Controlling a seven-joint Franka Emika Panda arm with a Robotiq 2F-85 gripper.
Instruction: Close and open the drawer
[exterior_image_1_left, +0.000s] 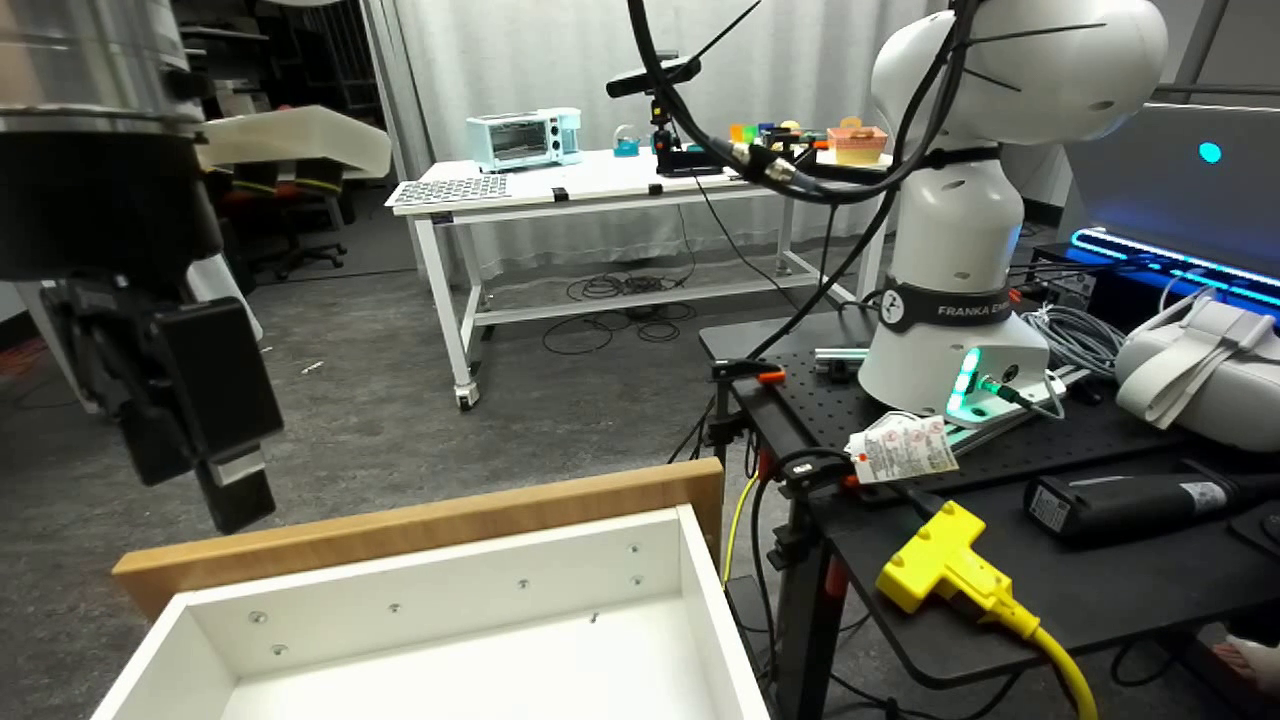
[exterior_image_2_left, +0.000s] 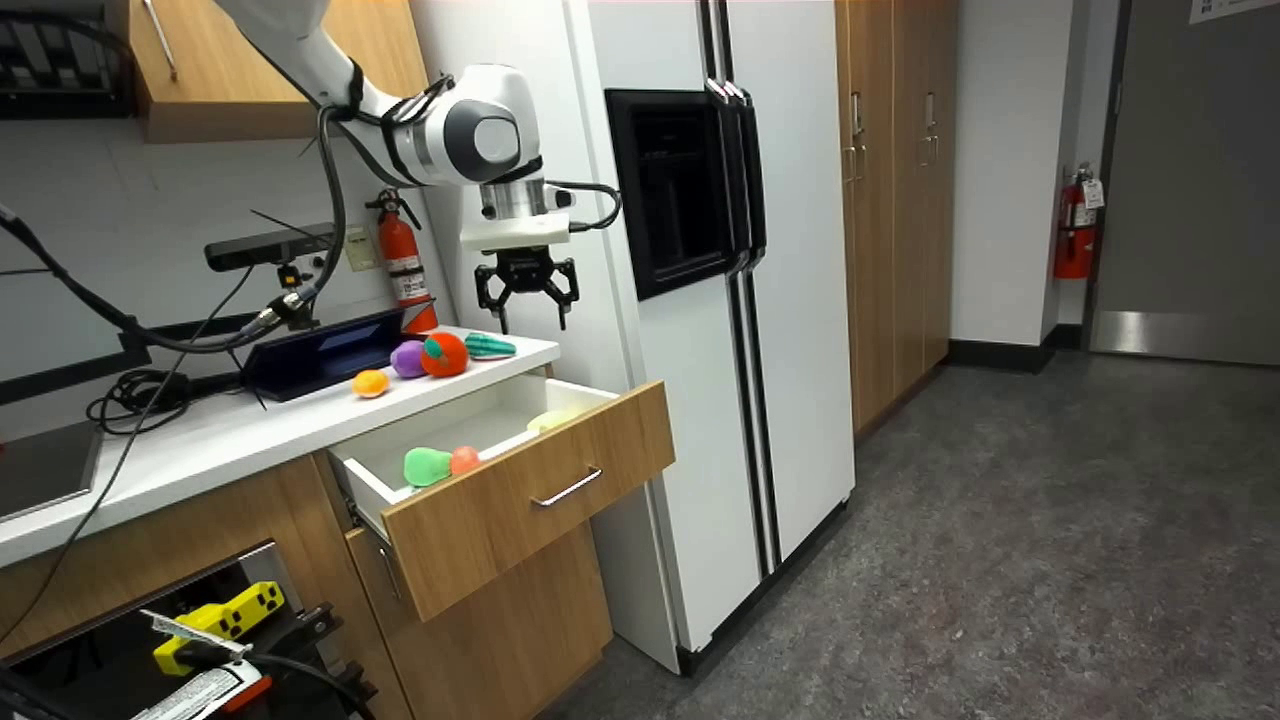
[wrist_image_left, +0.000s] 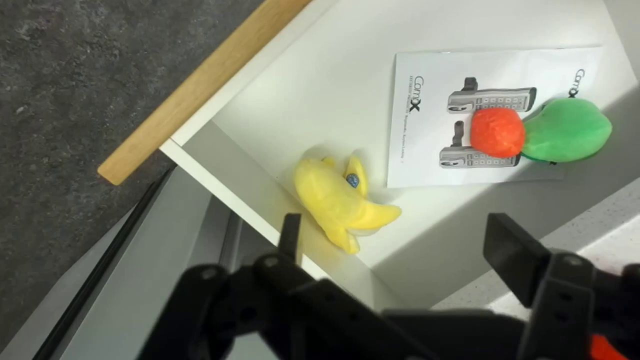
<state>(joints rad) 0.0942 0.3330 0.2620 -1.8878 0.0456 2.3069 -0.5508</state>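
Note:
The drawer stands pulled out from the counter, with its light wood front (exterior_image_2_left: 530, 505) and metal handle (exterior_image_2_left: 568, 487) facing outward. Its wood front edge and white inside walls show in an exterior view (exterior_image_1_left: 430, 522) and in the wrist view (wrist_image_left: 205, 92). My gripper (exterior_image_2_left: 533, 318) is open and empty, pointing down above the drawer's back end by the fridge. In the wrist view the gripper's fingers (wrist_image_left: 400, 237) are wide apart, with the drawer below them. In an exterior view the gripper (exterior_image_1_left: 238, 480) shows large at the left, apart from the drawer. No finger touches the handle.
A yellow plush toy (wrist_image_left: 332, 200), a green toy (wrist_image_left: 567, 130), a red-orange toy (wrist_image_left: 497, 132) and a printed sheet (wrist_image_left: 415, 165) lie in the drawer. Toys, including a tomato (exterior_image_2_left: 445, 355), sit on the white counter (exterior_image_2_left: 290, 430). The fridge (exterior_image_2_left: 690, 400) stands beside the drawer.

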